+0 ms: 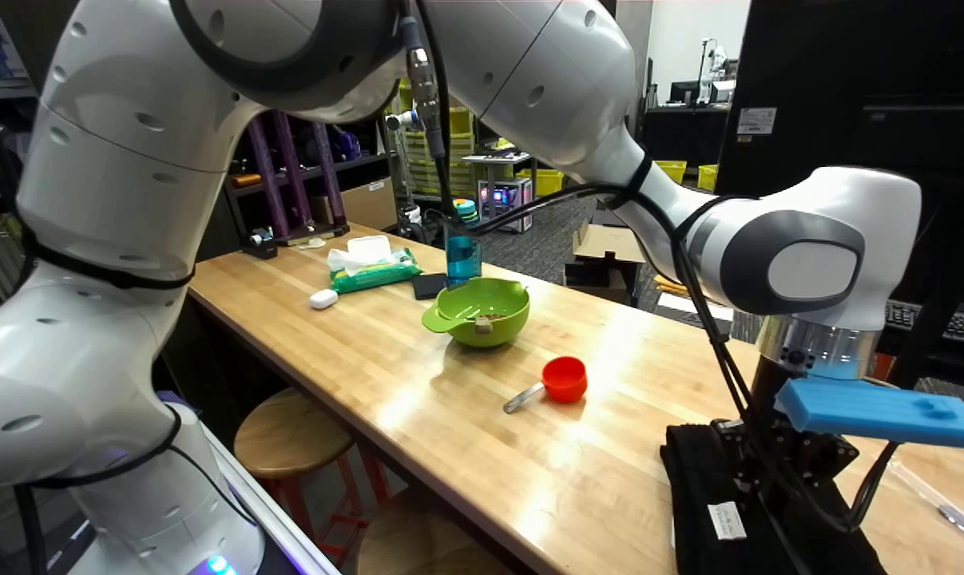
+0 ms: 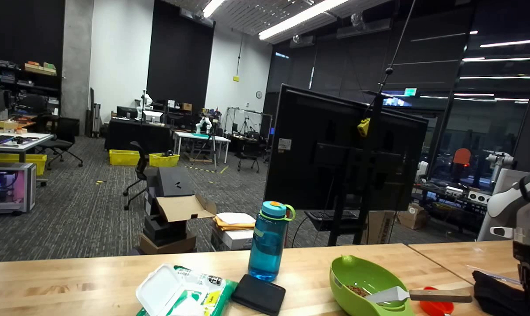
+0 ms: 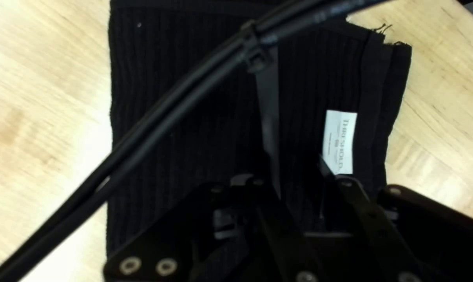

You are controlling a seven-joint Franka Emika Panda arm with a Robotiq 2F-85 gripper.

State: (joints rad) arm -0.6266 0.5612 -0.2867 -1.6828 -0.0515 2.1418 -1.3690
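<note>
Ribbed black cloth (image 3: 212, 141) runs up the wrist view; jaws partly apart, hold unclear.

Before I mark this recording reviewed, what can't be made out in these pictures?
Whether the tool pinches the black cloth: dark against dark in the wrist view.
Where the gray strip begins: black cables cross its top in the wrist view.
Finer print on the white label: small and blurred in the wrist view.
What the brown bits in the green bowl are: too small in both exterior views.
</note>
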